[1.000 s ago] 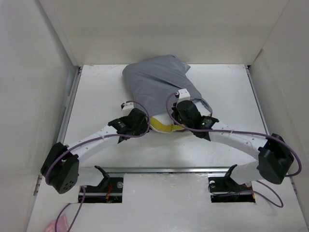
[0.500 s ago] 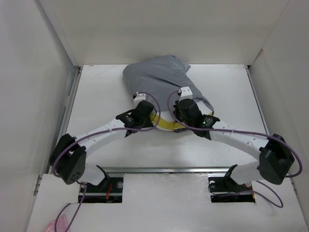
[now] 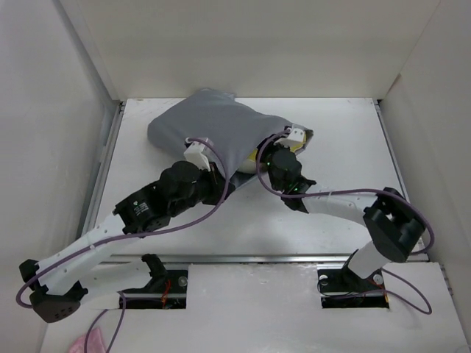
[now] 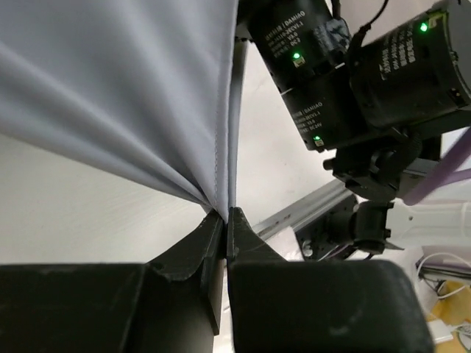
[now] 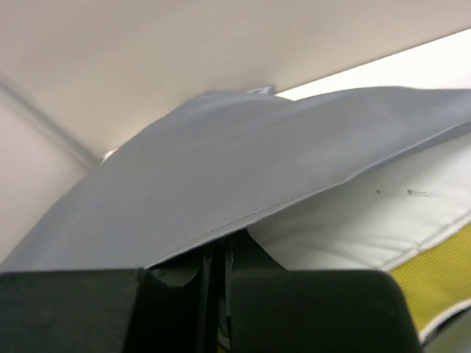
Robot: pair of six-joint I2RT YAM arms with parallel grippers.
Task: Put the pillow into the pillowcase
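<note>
White desk (image 3: pixel 346 147) is carrying the grey pillowcase (image 3: pixel 210 129); left jaws are clenching its hem, right jaws are shut under its opening edge at the pillow (image 5: pixel 368 220).

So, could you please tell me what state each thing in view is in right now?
pillowcase: wrinkled and bulging, pinched at the edge of its mouth.
pillow: mostly inside the pillowcase, yellow-piped end showing at the mouth.
left gripper: shut on the pillowcase hem.
right gripper: shut under the pillowcase's upper edge.
</note>
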